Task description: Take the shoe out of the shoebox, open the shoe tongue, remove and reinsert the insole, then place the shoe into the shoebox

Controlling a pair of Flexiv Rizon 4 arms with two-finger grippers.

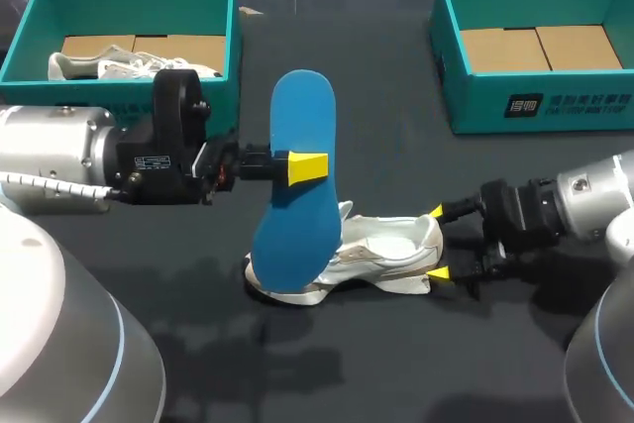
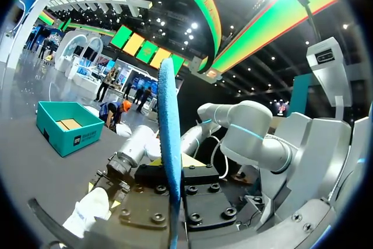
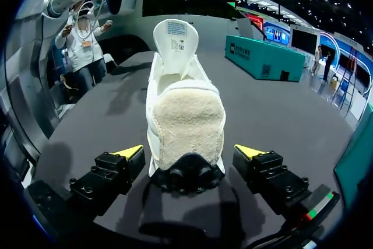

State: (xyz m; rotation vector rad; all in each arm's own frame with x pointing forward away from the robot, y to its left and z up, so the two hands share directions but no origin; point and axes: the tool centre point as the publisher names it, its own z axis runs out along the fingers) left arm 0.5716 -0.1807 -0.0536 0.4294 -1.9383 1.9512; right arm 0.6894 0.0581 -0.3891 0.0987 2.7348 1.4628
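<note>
The insole (image 1: 302, 116) is pinched upright in my left hand (image 1: 307, 167), its lower end well above the shoe (image 1: 386, 250), ready, I judge, for reinsertion. My right hand (image 1: 437, 242) is spread either side of the heel, bracing rather than gripping. The shoe lies mid-desk (image 1: 396, 364), near two teal shoeboxes (image 1: 448, 56).

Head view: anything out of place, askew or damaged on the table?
Nothing stands out. The blue insole is out of the shoe, held upright in the left gripper, as the task expects. The shoe stands upright on the table, its heel between the right gripper's open fingers.
</note>
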